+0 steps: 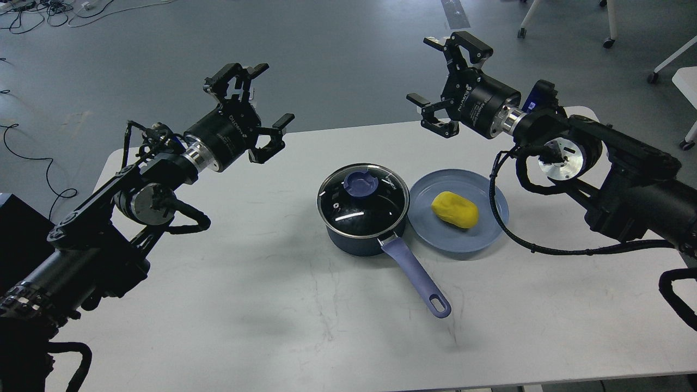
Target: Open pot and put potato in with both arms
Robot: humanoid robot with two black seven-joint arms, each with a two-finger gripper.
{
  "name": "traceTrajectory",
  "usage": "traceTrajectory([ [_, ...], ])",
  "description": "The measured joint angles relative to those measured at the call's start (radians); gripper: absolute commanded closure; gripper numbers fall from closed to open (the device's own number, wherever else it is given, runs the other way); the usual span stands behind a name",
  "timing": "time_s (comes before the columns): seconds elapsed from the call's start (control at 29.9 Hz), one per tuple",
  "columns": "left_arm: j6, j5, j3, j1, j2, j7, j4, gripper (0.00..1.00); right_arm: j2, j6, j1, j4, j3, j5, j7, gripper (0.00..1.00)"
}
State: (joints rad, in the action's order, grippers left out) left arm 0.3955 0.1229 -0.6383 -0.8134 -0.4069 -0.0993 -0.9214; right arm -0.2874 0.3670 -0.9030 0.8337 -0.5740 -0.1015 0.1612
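Observation:
The dark navy pot [359, 239] stands at the table's middle, its lavender handle [416, 275] pointing toward the front right. A glass lid [363, 200] with a purple knob [359, 183] covers it. Just right of the pot, the yellow potato [455, 209] lies on a flat blue plate [490, 231]. My left gripper [256, 100] hovers open above the table's far left, well away from the pot. Up at the far right, above and behind the plate, my right gripper [444, 81] is open too. Neither one holds anything.
The white table [272, 305] carries only the pot and the plate. Beyond its far edge lies grey floor with cables [32, 158] at the left and chair legs [607, 32] at the upper right. My right arm's cable loop [512, 228] hangs over the plate's right rim.

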Motion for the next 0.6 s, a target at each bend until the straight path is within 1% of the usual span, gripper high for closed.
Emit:
traceTrajectory([
  [0.2, -0.001, -0.001, -0.011, 0.02, -0.001, 0.0, -0.003, 0.02, -0.001, 0.0, -0.006, 0.003, 0.004, 0.0, 0.0, 0.0],
  [0.4, -0.025, -0.009, -0.036, 0.023, -0.001, 0.001, -0.004, 0.02, 0.001, -0.009, -0.03, -0.001, 0.009, -0.001, -0.001, 0.0],
  [0.6, -0.022, -0.021, -0.058, 0.046, 0.0, 0.003, -0.004, 0.02, 0.008, -0.021, -0.056, -0.006, 0.015, -0.001, -0.002, 0.0],
])
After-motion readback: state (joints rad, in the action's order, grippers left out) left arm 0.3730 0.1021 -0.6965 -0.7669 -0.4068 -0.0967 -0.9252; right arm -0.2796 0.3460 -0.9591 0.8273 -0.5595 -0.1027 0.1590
